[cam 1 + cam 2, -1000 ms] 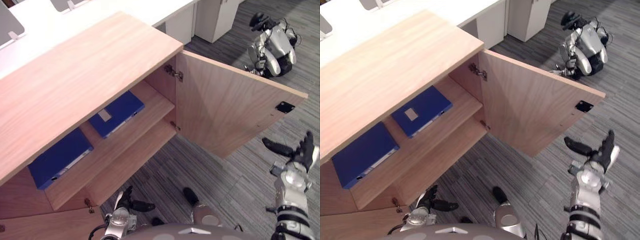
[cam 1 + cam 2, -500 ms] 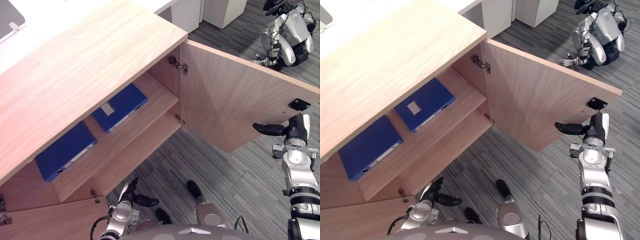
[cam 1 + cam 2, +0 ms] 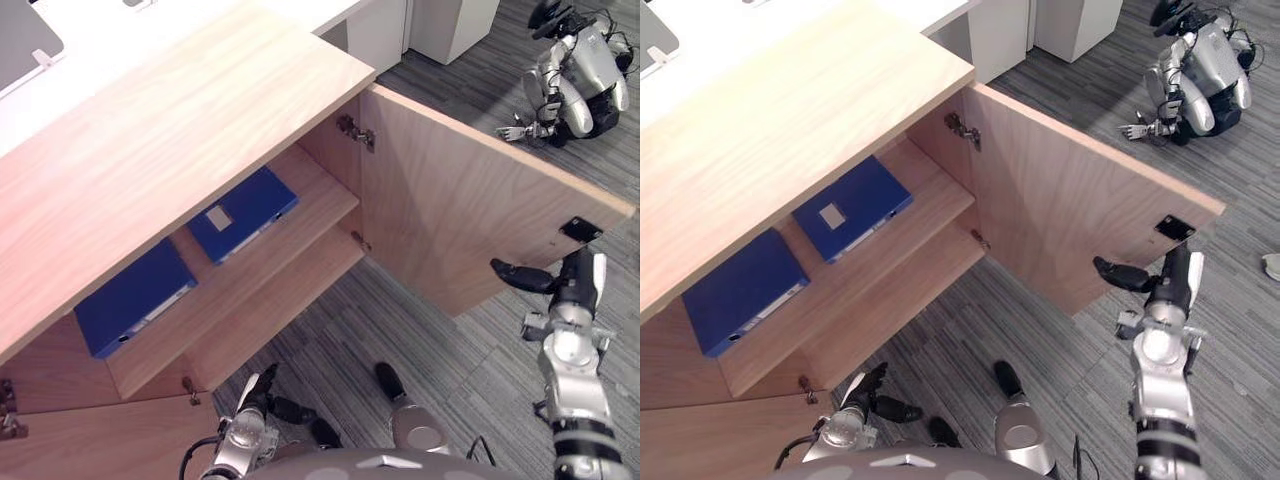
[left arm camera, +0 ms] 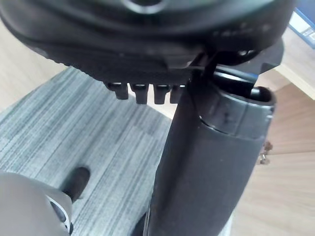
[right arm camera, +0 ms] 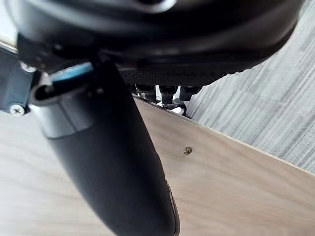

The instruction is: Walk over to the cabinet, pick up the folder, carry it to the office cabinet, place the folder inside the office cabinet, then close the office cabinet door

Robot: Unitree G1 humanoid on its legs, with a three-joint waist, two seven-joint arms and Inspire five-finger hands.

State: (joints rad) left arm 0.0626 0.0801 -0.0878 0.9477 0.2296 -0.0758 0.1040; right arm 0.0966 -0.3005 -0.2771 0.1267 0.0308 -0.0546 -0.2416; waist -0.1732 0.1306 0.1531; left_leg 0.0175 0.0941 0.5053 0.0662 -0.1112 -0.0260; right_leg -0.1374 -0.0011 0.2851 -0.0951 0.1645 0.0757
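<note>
We are reading the door (image 3: 450,220) as a stiff, light wooden panel swinging on its hinges (image 3: 352,127), best pushed flat near its free edge. Our right hand (image 3: 577,283) is hovering there, fingers straight, holding nothing. The blue folder (image 3: 243,213) is lying flat on the shelf (image 3: 315,200) inside, a second folder (image 3: 135,297) beside it. Our left hand (image 3: 253,392) is hanging low, relaxed and empty. The eye views are giving us folders and hinges; the right wrist view is showing the thumb (image 5: 108,162) close along the door's face.

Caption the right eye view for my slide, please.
Right hand raised beside the open cabinet door; two blue folders lie on the shelf inside.
</note>
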